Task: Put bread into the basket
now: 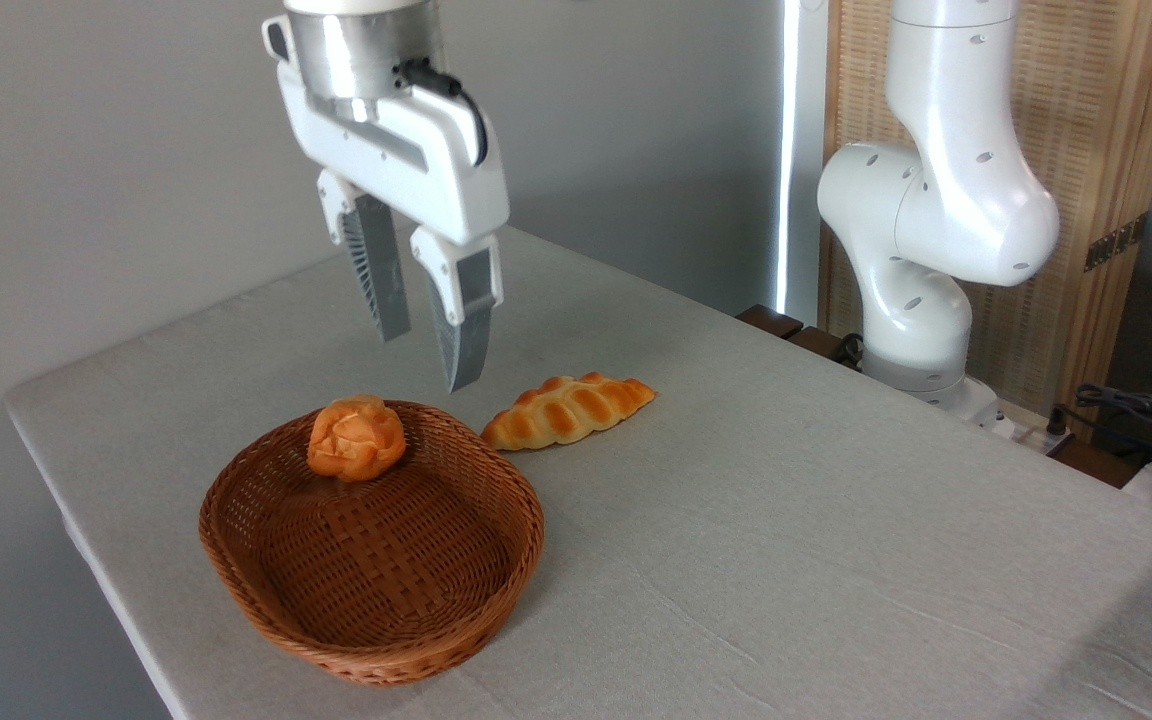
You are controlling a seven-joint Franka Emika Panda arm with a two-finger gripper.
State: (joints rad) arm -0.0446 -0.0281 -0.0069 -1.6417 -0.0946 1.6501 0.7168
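Above the basket's far end: gripper (428,352) hung clear, fingers spread, nothing between them, tips well above the bread (356,438). Pointed down with a slight tilt; wrist and cable directly above.

Below: bread sat inside the basket (336,645), at the far end, resting against the woven wall close under the braided rim. Looked placed; task judged done or nearly so.

Risks, as judgement only:
- Perched high on the sloped wall rather than flat on the floor of the basket; could roll down inward (harmless) or tip over the rim if nudged.
- Lowest fingertip hung nearly over the rim; any sideways sweep at low height could catch the rim and drag or tip the light basket, spilling the bread.
- Descending again with fingers apart could squash or knock the soft bun.
- Braided loaf (568,411) lay on the table just beyond the basket, apart from it; wrong target for a re-grasp, could be mistaken for the task's bread.

Surface: table (786,520) covered in pale grey cloth, faint creases, rounded corner at left; basket stood close to the left edge, so a shove that way could send it off.

Room: plain grey wall behind; arm base (921,300) mounted at the table's far right side; slatted wooden panel (1086,200) behind it; bright vertical strip of light beside the panel; cables and dark gear (1151,420) at far right, too small to identify.
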